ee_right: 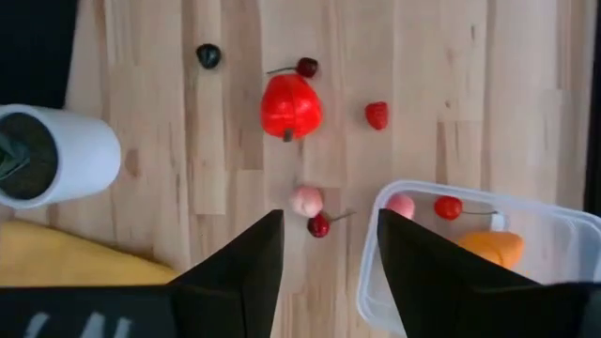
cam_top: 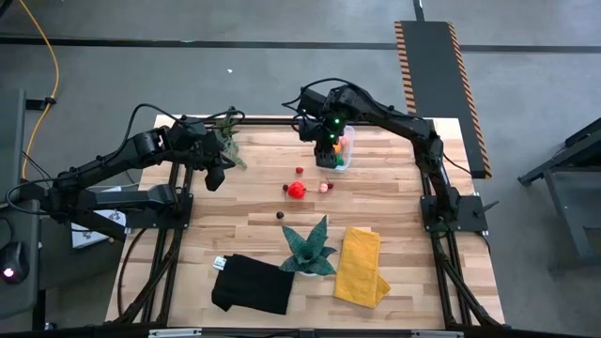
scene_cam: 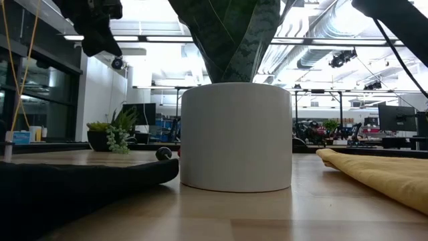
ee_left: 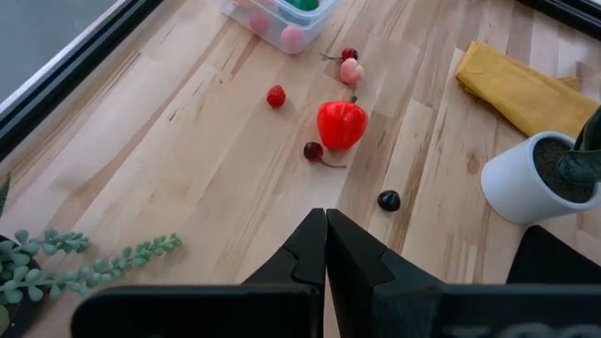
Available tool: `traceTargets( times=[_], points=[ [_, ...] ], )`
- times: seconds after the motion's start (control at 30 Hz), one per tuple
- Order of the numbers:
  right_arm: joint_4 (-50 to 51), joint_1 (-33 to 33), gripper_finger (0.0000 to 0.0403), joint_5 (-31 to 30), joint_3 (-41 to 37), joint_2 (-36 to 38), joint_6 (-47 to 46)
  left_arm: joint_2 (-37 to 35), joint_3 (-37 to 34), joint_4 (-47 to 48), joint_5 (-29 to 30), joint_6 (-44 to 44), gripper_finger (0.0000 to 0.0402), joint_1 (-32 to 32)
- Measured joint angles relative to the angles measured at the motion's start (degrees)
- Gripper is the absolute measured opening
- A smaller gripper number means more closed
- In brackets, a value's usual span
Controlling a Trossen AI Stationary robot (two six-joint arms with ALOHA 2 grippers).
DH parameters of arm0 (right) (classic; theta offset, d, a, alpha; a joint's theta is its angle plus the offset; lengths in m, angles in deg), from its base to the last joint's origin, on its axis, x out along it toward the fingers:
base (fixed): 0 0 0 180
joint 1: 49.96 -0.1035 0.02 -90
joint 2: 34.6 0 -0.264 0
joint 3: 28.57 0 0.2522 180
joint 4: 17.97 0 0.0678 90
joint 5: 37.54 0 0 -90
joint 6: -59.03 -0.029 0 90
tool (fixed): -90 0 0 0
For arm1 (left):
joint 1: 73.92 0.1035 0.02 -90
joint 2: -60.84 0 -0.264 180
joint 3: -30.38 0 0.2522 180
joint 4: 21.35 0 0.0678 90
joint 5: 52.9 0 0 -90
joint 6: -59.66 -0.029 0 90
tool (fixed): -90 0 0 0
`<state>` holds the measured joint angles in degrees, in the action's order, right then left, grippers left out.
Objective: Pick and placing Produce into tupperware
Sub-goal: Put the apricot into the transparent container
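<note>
**Tiny, slippery produce: right gripper poised over the tub's edge**

The produce looks like small, hard plastic toys: light, stiff and smooth, so likely to squirt out of a poor pinch or roll away if nudged. The red pepper [ee_right: 290, 105] is the bulkiest piece and is best taken across its body. The pale pink fruit [ee_right: 306, 200] and the dark cherry [ee_right: 319, 225] touching it lie just beside the clear tupperware [ee_right: 376, 282]; their roundness calls for a centred squeeze, and the cherry's thin stem is a weak handle. A strawberry [ee_right: 377, 115], another stemmed cherry [ee_right: 306, 67] and a dark berry [ee_right: 208, 55] lie farther out on the wooden table [cam_top: 394, 202]. Inside the tub already sit a pink piece, a red cherry and an orange piece.

The right gripper [ee_right: 324, 272] hovers above the tub's rim and the pink fruit, jaws parted about halfway with nothing between them.

The left gripper [ee_left: 326, 246] waits at the table's far left near a leafy plant [ee_left: 66, 268], fingers pressed together and empty.
</note>
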<state>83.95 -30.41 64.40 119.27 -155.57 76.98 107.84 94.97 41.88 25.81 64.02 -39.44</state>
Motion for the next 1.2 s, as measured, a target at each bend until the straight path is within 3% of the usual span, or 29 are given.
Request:
traceTargets(
  times=[0.4, 0.9, 1.03, 1.2],
  points=[
    [1.0, -1.2, 0.016, -2.5, 0.0, 3.6, -4.4, 0.0, 0.0, 0.2, 0.0, 0.0, 0.0001, 0.0],
    [-1.5, 1.8, 0.016, -4.4, -0.1, 7.8, -8.1, 0.0, 0.0, 0.2, 0.4, -1.1, 0.0001, 0.0],
    [-7.3, 1.7, 0.016, -3.7, -7.0, 9.6, -9.2, 0.0, 0.0, 0.2, 0.4, -1.1, 0.0001, 0.0],
    [-20.1, 1.3, 0.016, -1.6, -26.6, 17.4, -12.7, 0.0, 0.0, 0.2, 0.4, -1.1, 0.0001, 0.0]
  ],
)
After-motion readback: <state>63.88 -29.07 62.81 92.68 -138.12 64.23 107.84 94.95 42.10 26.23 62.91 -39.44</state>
